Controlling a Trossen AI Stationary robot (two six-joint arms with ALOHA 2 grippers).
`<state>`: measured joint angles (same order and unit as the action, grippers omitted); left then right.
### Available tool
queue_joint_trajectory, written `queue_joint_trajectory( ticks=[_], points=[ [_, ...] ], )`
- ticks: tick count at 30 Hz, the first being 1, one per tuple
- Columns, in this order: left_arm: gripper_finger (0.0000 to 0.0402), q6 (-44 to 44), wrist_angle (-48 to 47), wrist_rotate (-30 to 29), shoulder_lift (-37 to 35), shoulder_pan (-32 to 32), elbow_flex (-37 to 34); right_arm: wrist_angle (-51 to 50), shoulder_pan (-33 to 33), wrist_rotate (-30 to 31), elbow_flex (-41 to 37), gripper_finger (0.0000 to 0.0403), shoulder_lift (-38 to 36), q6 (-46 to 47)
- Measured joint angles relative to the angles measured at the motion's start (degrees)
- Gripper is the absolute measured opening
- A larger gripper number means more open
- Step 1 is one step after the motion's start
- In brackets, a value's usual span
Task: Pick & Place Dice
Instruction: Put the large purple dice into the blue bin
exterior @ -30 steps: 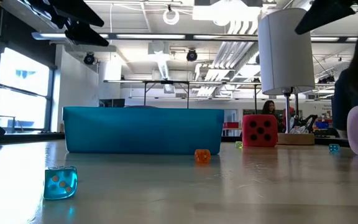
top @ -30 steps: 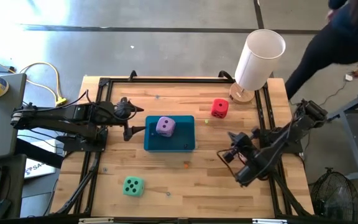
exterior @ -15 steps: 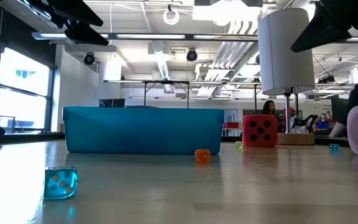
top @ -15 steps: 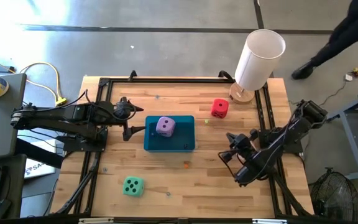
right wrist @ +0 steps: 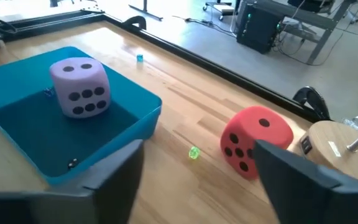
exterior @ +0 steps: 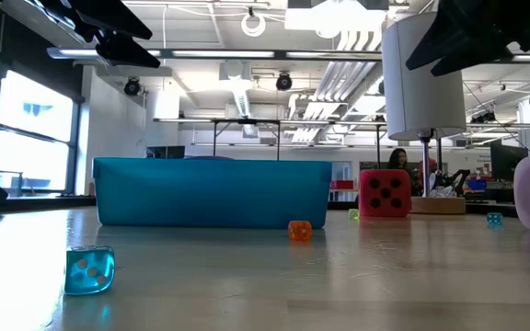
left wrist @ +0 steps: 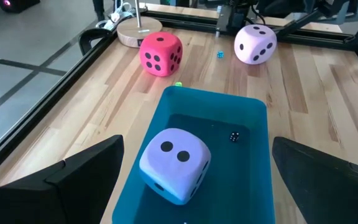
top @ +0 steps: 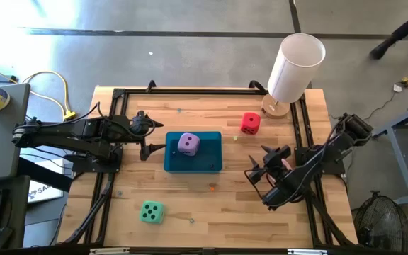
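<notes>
Two dark, near-black arms of jointed blocky segments, thin black cables along them. Left gripper [top: 153, 144] and right gripper [top: 261, 164] matte black, each ending in two flat, broad, angular fingers [left wrist: 79, 171].

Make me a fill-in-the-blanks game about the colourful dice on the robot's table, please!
1. The lilac die sits inside the ____ tray.
2. The die nearest the lamp is ____.
3. The mint green die rests on the bare ____.
4. The top face of the lilac die in the left wrist view shows ____ pips.

Missing words: teal; red; table; two
</notes>
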<state>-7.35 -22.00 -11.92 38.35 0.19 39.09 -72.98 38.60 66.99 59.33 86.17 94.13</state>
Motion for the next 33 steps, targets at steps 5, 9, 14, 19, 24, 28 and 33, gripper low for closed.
queue_joint_trajectory(
  ticks=[5, 9, 14, 19, 24, 28, 33],
  points=[
    [0.04, 0.0, 0.0, 0.0, 0.0, 0.0, 0.0, 0.5, -1.3, -1.6, 0.1, 0.0376, 0.0, -2.8],
    [0.04, 0.0, -0.3, 0.0, 0.0, 0.0, 0.0, 0.7, -1.6, -2.6, 0.1, 0.0397, 0.0, -2.9],
    [0.04, 0.0, -0.5, 0.0, 0.0, 0.0, 0.0, 1.3, -1.5, -2.7, 0.1, 0.0384, 0.0, -2.9],
    [0.04, 0.0, -1.3, 0.0, 0.0, 0.0, 0.0, 4.7, -1.6, -3.7, 0.1, 0.0382, 0.0, -6.0],
    [0.04, 0.1, -1.8, 0.0, 0.0, 0.0, 0.0, 12.2, -1.7, -4.1, 0.1, 0.0397, 0.0, -14.7],
    [0.04, 0.1, -1.8, 0.0, 0.0, 0.0, 0.0, 20.4, -2.8, -4.5, 0.1, 0.0397, 0.0, -25.3],
    [0.04, 0.5, -2.2, 0.0, 0.0, 0.0, 0.0, 32.0, -5.4, -7.5, 0.1, 0.0399, 0.0, -39.8]
  ],
)
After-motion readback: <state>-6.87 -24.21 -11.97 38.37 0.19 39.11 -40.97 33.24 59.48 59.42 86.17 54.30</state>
